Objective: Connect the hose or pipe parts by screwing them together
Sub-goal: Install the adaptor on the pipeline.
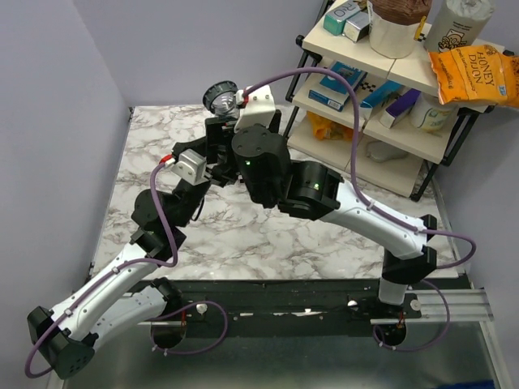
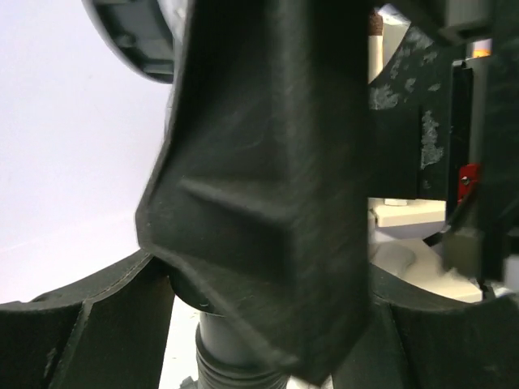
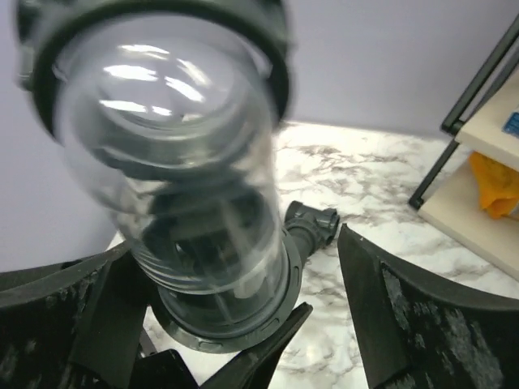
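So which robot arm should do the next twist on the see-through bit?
The right. Its open end effector straddles the clear end piece, ready to close and turn it. The left end effector is busy clamping the black fitting steady, so it probably shouldn't let go.

From above, the right arm's wrist [image 1: 259,158] covers most of the Y-shaped fitting [image 2: 259,203] and the ribbed hose [image 2: 235,374], so how they meet cannot be told. In the left wrist view a blurred finger of the right end effector hides most of the fitting, and only a stub of hose shows at the lower edge. The clear end piece [image 3: 170,162] is smeared, its top cut off.
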Motion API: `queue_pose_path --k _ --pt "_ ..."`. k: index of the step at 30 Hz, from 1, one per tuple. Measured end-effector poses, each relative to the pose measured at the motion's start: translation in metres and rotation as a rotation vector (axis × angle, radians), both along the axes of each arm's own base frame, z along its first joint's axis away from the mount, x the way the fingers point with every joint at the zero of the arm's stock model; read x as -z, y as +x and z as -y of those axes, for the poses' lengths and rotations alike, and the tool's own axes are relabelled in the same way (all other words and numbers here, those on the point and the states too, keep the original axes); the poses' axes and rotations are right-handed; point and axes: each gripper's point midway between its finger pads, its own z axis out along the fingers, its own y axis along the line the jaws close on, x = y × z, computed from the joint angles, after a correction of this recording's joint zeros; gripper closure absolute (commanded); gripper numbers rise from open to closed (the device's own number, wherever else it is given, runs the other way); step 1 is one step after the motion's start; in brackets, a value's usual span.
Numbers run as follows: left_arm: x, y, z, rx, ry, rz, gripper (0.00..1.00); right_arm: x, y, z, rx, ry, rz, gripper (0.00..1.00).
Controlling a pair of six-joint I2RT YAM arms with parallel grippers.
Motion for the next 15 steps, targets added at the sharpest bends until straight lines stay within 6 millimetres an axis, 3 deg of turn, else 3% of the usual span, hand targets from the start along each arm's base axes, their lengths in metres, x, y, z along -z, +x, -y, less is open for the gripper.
queue_pose_path --k 5,9,15 --pt "-0.004 -0.008 0.004 0.037 -0.013 0.021 1.0 -0.004 -0.008 0.013 -0.177 0.046 -0.019 0.0" --pt "-0.007 -0.012 0.005 0.051 -0.02 0.037 1.0 -0.02 -0.024 0.03 -0.324 0.094 0.002 0.0" --pt "-0.02 -0.017 -0.007 0.037 -0.068 0.063 1.0 -0.048 -0.035 0.086 -0.475 0.182 0.127 0.0"
